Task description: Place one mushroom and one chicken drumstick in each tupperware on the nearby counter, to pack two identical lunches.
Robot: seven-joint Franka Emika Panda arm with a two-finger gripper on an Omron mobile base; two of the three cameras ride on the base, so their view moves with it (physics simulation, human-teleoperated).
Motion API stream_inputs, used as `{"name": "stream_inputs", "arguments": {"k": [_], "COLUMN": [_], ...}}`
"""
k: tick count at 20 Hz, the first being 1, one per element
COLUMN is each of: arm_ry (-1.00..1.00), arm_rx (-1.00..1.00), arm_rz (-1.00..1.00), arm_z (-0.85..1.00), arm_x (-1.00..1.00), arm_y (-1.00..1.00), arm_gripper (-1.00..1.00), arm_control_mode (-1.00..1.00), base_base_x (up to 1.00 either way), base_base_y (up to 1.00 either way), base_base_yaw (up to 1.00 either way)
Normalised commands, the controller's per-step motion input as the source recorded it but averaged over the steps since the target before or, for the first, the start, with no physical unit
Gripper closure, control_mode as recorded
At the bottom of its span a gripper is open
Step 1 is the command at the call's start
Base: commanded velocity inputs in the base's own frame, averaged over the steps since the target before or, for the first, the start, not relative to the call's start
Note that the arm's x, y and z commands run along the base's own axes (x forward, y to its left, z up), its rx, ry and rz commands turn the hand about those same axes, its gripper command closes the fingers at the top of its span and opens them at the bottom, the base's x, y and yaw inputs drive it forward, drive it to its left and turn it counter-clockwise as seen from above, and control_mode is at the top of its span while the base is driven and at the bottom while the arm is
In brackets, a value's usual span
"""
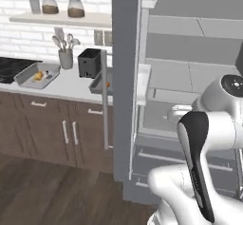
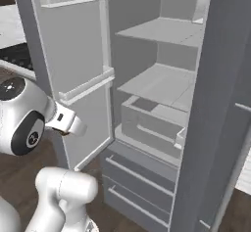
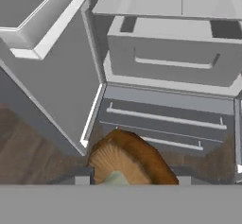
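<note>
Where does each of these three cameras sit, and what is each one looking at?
Left base view: behind the arm's left, facing the counter, tupperware and open fridge; white arm lower right.
Right base view: behind its right, facing the fridge's shelves; arm lower left.
Hand view: on the hand, looking down at fridge drawers, a brown mushroom in the gripper.
Both base views share the fridge door.

A kitchen: open fridge [image 2: 162,94], counter [image 1: 71,89], toaster [image 1: 89,62], utensil jar [image 1: 66,58].

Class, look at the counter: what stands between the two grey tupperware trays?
In the left base view, a black toaster stands between the left tupperware and the right tupperware, which the open fridge door partly hides.
</note>
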Motion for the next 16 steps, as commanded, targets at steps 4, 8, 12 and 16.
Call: {"name": "stream_inputs", "arguments": {"k": [4, 8, 12, 16], "arm_ry": [0.00, 0.00, 0.00, 0.00], "arm_rx": [0.00, 0.00, 0.00, 0.00], "arm_rz": [0.00, 0.00, 0.00, 0.00], "arm_z": [0.00, 0.00, 0.00, 0.00], "arm_x": [0.00, 0.00, 0.00, 0.00], "arm_y": [0.00, 0.00, 0.00, 0.00], "arm_gripper": [1.00, 1.00, 1.00, 1.00], "arm_control_mode": [1.00, 1.00, 1.00, 1.00], "base_base_x": [-0.46, -0.16, 0.78, 1.00], "base_base_y": [0.61, 1.00, 0.78, 0.15], "base_base_yaw": [0.75, 0.67, 0.40, 0.13]}}
